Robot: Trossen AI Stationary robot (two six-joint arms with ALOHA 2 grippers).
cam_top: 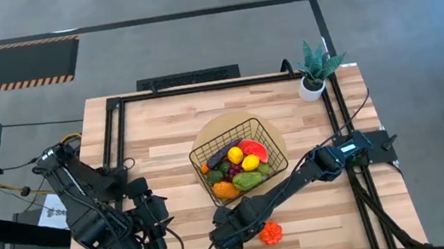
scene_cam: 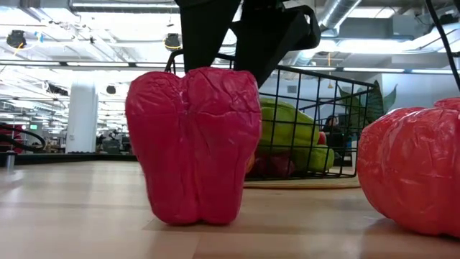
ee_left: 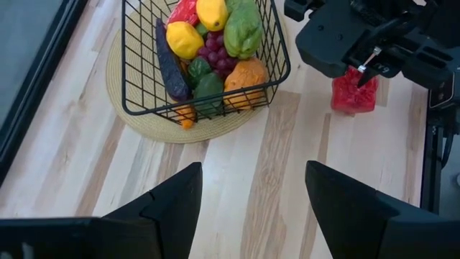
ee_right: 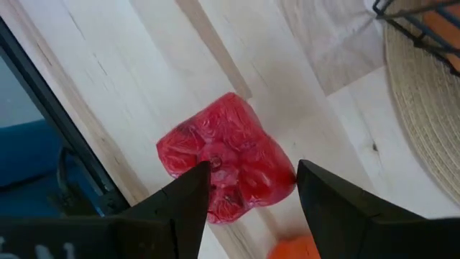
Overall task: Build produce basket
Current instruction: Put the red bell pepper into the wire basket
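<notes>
Pale wood planks make up the surface, with a grey workshop floor around it. On the left side, the left gripper waits with its fingers spread apart and nothing between them; the basket lies ahead of its fingertips, well apart from them. Moving rightward, the right gripper hangs over the red pepper, its fingers open and straddling the fruit's near end without clearly pinching it; whether the fingers touch it cannot be told. The pepper stands upright on the surface, beside the orange pepper, which lies just to the right of the fingers.

The red pepper looks like a light, hollow toy with a crinkled, glossy skin, so it probably dents under pressure and may slip. Its lobed body is wide; a hold across the middle, where the sides run nearly parallel, seems safer than one at the tapered base.

Beyond the peppers sits the basket, on a round tan mat, already piled with produce. A potted plant stands at the far right corner.
</notes>
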